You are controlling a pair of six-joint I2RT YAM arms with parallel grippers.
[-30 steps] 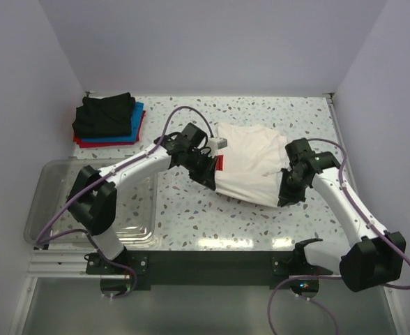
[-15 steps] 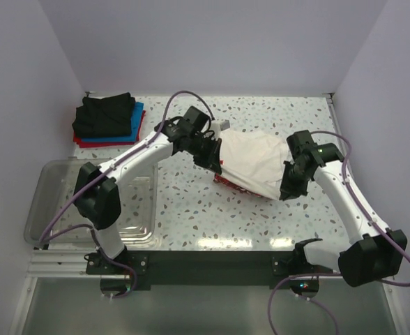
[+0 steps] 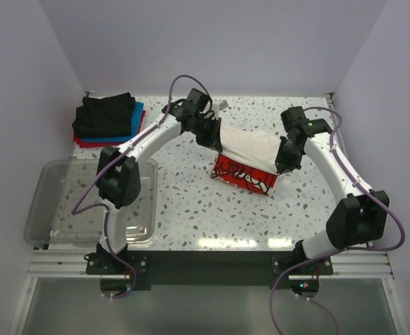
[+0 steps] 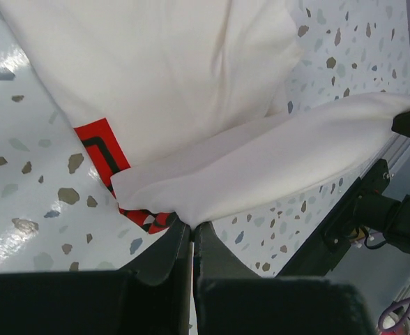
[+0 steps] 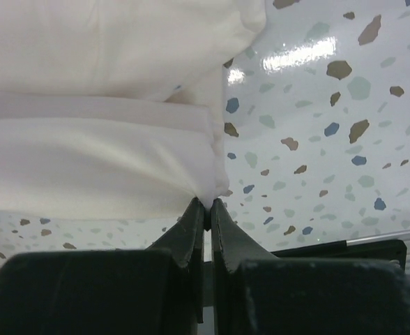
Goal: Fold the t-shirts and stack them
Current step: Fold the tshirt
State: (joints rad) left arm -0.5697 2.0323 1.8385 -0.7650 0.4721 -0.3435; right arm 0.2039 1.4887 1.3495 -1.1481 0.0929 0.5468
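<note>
White tee (image 3: pixel 251 148) is on the table's right half, toward the back, strung between both arms. Its top edge is lifted off the table (image 3: pixel 191 209) & the lower part drapes down, w/ the red printed graphic (image 3: pixel 243 174) facing up at the near edge, resting on the surface. L fingers (image 4: pixel 169 252) are pressed together on a doubled fold of white cloth at the tee's left end; wrist view shows fabric pinched right at the tips, w/ a bit of red print just beside them. R fingers (image 5: pixel 188 234) are likewise clamped tight on a bunched corner of the same tee at its right end, cloth gathered into the tips, speckled table beneath. Fabric between the two grips sags a little in the wrist views, not pulled flat. Other tees: folded stack (image 3: pixel 107 120) at the back-left corner of the table, black on top, blue under it, red at the bottom, well apart from the white one. Clear plastic tub (image 3: pixel 51 209) sits at the near-left edge, beside the L arm.
</note>
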